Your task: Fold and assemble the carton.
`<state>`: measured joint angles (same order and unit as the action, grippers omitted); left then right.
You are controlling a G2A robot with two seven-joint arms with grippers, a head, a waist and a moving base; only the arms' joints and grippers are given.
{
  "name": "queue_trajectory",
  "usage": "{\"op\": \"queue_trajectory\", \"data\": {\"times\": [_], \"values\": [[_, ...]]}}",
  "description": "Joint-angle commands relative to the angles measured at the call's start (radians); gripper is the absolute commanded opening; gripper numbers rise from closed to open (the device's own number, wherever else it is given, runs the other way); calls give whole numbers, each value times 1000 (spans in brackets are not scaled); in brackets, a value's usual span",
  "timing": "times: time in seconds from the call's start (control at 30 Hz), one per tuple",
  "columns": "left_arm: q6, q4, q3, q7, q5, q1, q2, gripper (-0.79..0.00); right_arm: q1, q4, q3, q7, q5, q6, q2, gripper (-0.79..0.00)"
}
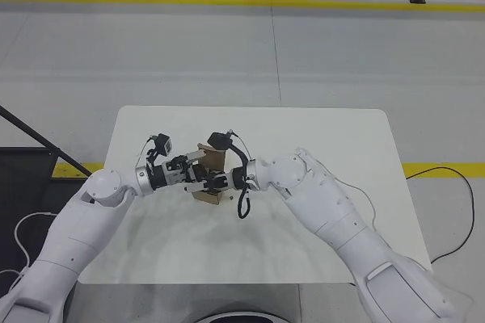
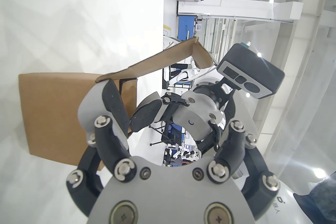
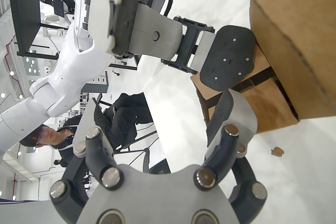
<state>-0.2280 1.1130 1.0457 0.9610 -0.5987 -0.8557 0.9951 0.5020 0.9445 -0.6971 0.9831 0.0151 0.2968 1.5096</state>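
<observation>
The brown carton (image 2: pixel 52 114) sits mid-way across the white table (image 1: pixel 323 161) (one flap raised) between the left gripper (image 3: pixel 176 38) and the right gripper (image 3: pixel 160 109), each with its jaws apart and one finger at the cardboard.

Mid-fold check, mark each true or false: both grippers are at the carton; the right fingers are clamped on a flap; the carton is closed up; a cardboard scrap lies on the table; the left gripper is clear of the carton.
1. Both grippers are at the carton. True: the left gripper and the right gripper meet at it from opposite sides.
2. The right fingers are clamped on a flap. False: they are spread wide open.
3. The carton is closed up. False: a flap stands open.
4. A cardboard scrap lies on the table. True, near the carton.
5. The left gripper is clear of the carton. False: one of its fingers lies against a carton wall.
</observation>
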Motion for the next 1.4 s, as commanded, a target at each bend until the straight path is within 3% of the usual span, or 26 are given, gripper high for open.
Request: {"op": "queue_trajectory", "data": {"times": [0.0,0.7,1.37], "values": [[4,-2,2,-1,2,0,2,0,0,-2,-1,-1,1,0,1,0],[9,-14,27,13,-5,-2,19,0,20,2,-33,-43,13,19,4,0],[-30,-1,213,112,-138,-79,-9,0,34,7,-68,-47,-48,60,10,0]]}}
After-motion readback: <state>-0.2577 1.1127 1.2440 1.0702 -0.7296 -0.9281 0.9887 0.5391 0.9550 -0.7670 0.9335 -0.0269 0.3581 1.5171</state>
